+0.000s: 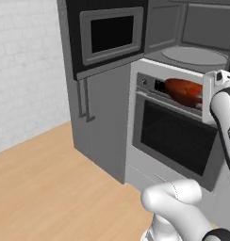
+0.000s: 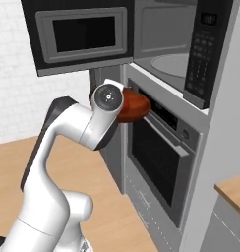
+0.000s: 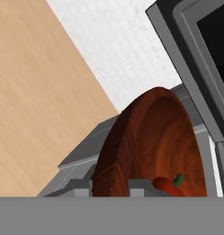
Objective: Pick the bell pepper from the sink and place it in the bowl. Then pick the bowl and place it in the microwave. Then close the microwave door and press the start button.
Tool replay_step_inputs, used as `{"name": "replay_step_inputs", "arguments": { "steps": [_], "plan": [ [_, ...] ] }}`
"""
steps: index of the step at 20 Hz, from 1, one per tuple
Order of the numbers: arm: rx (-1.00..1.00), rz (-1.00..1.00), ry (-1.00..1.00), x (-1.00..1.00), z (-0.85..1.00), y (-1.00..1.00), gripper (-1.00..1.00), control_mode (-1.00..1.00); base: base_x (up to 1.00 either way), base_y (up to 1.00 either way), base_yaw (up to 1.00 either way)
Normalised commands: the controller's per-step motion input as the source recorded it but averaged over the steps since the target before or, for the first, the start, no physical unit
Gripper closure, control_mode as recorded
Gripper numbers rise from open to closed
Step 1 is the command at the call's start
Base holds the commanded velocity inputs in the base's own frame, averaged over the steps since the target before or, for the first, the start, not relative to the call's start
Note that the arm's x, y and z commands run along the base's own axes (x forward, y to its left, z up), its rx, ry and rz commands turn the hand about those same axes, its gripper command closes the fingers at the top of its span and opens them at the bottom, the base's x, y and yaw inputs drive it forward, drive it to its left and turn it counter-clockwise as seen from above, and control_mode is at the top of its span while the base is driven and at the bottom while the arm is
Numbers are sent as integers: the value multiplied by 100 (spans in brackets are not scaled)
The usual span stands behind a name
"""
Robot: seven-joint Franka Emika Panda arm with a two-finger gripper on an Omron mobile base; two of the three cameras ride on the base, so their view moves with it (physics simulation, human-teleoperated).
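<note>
Microwave point(image 2: 166, 54) stands open above and beyond the gripper point(image 3: 111, 186), turntable bare for loading. Bowl point(image 3: 150, 147) hangs clamped by its rim in narrow jaws, held for the lift inside. Bell pepper point(image 3: 168, 183) rides within it.

The glossy red-brown bowl point(image 1: 184, 92) hangs in the air before the oven front, just below the open microwave point(image 1: 194, 44). The bell pepper point(image 3: 169, 184) lies inside it. The microwave door point(image 1: 112, 35) stands swung wide.

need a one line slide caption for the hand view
Fingers grip the rim of the red bowl, bell pepper inside, beside the open microwave door.
</note>
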Motion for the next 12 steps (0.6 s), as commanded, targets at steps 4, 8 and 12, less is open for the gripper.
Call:
{"name": "replay_step_inputs", "arguments": {
  "steps": [4,8,12],
  "plan": [
    [0,0,0,0,0,0,100,100,60,31,-16],
    [0,0,0,0,0,0,100,100,42,2,-12],
    [0,0,0,0,0,0,100,100,49,0,-11]
  ]
}}
